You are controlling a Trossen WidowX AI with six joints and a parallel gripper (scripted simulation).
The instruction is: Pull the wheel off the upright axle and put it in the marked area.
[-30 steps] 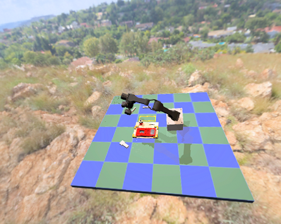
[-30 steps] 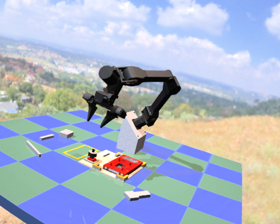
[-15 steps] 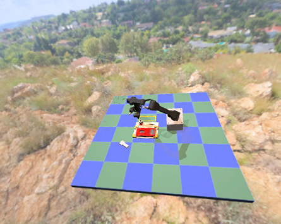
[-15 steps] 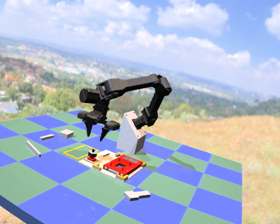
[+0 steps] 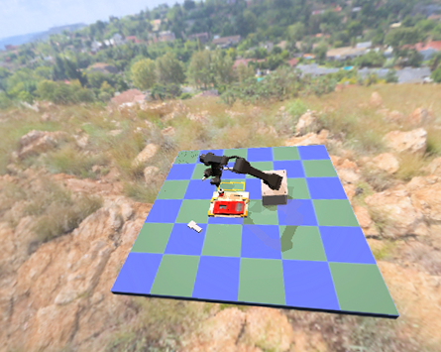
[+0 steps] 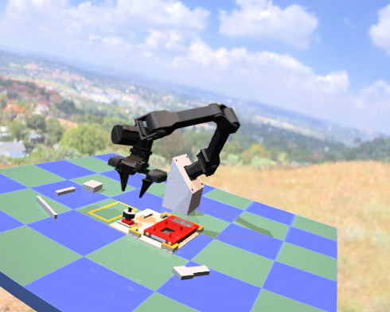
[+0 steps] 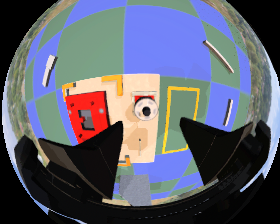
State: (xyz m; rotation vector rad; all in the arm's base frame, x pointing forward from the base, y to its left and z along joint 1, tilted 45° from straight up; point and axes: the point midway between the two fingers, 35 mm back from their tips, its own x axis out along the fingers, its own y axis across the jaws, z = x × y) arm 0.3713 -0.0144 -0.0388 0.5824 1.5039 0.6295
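The wheel (image 5: 221, 193) (image 6: 128, 215) (image 7: 146, 109) sits around the upright axle on a small red base (image 6: 128, 222); its pale top face and dark centre show in the wrist view. The axle tip (image 6: 130, 208) stands above it. The marked area is a yellow outline (image 5: 244, 187) (image 6: 103, 207) (image 7: 166, 120) on the table, beside the tan board (image 7: 150, 82). My gripper (image 5: 211, 182) (image 6: 132, 193) (image 7: 152, 123) is open and empty, pointing down above the wheel without touching it. In the wrist view the wheel shows just beyond the gap between the fingertips.
A red plate (image 5: 229, 208) (image 6: 187, 228) (image 7: 95, 100) with pegs and orange corner brackets (image 7: 119, 82) is on the same board. Pale blocks lie around: one (image 5: 195, 226) (image 6: 191, 272) (image 7: 49, 70) near the red plate, several beyond the outline (image 6: 92, 185). My arm's grey base block (image 6: 179, 195) stands behind.
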